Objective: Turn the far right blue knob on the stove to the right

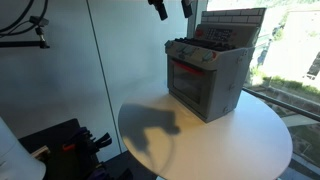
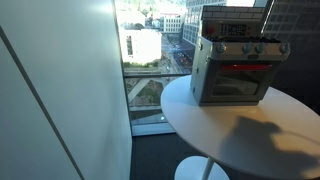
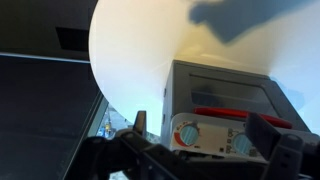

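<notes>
The grey toy stove (image 1: 208, 80) stands at the edge of a round white table (image 1: 240, 145), with its dark oven window facing the table's middle. It also shows in another exterior view (image 2: 235, 70), where a row of small knobs (image 2: 255, 47) runs along its front top edge. In the wrist view the stove (image 3: 225, 90) fills the lower middle, and two pale blue knobs (image 3: 187, 133) (image 3: 243, 143) sit on its white control panel. My gripper (image 3: 205, 138) is open and empty, its fingers either side of those knobs and apart from them. In an exterior view the gripper (image 1: 171, 8) hangs above the stove.
Large windows (image 2: 150, 50) look onto buildings and a street below, right behind the stove. A grey wall panel (image 1: 60, 70) stands beside the table. Dark equipment with red parts (image 1: 75, 140) lies low by the table, and the table stands on one pedestal base (image 2: 200, 170).
</notes>
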